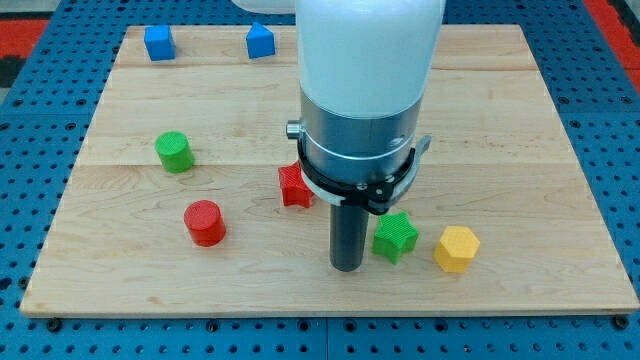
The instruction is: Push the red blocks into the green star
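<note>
My tip [347, 265] rests on the board just left of the green star [396, 237], very close to it. A red star-shaped block [293, 186] lies up and left of my tip, partly hidden behind the arm's body. A red cylinder [205, 222] stands further to the view's left, apart from both. The arm's white and grey body [365, 90] covers the middle of the board.
A yellow hexagonal block [457, 248] sits right of the green star. A green cylinder [175, 152] stands at the left. Two blue blocks [159, 43] [260, 41] sit near the board's top edge. The wooden board [520, 130] lies on a blue pegged surface.
</note>
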You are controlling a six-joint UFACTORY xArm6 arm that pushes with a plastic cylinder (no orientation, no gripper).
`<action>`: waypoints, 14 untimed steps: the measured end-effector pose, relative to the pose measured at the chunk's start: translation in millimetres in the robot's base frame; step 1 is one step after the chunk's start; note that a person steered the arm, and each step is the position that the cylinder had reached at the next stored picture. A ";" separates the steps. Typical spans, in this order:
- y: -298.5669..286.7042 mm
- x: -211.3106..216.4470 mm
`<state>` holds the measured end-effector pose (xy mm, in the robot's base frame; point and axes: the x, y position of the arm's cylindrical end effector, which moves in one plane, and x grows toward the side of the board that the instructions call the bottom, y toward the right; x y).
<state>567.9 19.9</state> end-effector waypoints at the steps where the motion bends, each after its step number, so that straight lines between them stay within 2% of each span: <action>1: 22.4 -7.1; 3: 64.3 5.1; 4: -16.7 16.2; 5: -136.4 13.7; 6: -192.8 -14.0; 7: -178.6 -41.8; 8: -66.9 -41.8; 9: 14.6 -38.6; 10: -54.7 -46.8; 11: -93.1 -87.2; 12: -59.3 -95.8; 13: 33.8 -95.8; 14: 51.2 -94.9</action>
<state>473.1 71.1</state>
